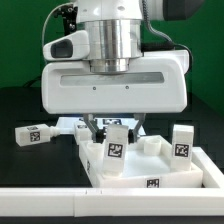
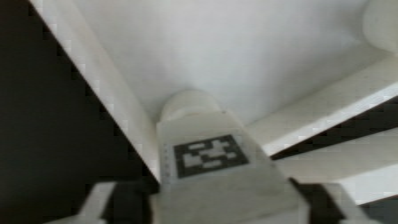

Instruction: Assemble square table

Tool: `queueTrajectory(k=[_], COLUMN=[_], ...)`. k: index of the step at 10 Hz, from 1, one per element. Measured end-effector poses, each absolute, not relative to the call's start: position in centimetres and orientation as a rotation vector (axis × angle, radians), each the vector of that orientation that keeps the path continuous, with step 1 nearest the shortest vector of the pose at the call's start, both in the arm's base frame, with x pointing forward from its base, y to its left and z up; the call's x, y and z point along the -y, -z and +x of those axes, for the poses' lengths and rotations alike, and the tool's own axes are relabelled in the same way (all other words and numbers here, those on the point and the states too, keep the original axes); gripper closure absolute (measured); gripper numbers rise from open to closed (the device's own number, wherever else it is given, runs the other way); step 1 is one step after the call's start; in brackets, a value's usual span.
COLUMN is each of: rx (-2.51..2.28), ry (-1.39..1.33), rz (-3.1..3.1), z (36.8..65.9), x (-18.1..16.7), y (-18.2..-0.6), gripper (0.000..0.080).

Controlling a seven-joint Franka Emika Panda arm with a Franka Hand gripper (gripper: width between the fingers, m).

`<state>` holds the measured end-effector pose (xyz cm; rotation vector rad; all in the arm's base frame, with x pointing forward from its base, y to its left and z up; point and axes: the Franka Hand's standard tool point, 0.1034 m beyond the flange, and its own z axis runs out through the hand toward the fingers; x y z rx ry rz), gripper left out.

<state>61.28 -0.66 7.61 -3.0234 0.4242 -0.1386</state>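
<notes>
No words, brands or numbers are legible; only black-and-white coded tags, on the legs and the table top [image 1: 135, 176].

I see the white square tabletop [image 1: 150, 172] lying flat on the dark counter [image 1: 15, 160], with its raised rim up and a black-and-white tag on its near wall. One stubby white leg [image 1: 115, 148] stands upright over the tabletop with its tag facing the camera, between my closing fingers. A second leg [image 1: 182, 142] stands upright at the tabletop's corner on the exterior view's right, though I cannot tell if it touches, and a third leg [image 1: 32, 135] lies on the counter well off to the exterior view's left.
</notes>
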Motion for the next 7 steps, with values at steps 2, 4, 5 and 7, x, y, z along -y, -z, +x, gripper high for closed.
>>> queueTrajectory(k=[2, 4, 5, 7], rx=[-0.576, -0.897, -1.043, -1.595], ry=[0.132, 0.12, 0.115, 0.075], rz=[-2.992, -2.905, -2.851, -2.557], z=[61.27, 61.4, 61.53, 61.74], x=[0.63, 0.31, 0.36, -0.09], y=[-7.6, -7.51, -7.5, -7.44], gripper=[0.0515, 0.0515, 0.0515, 0.0515])
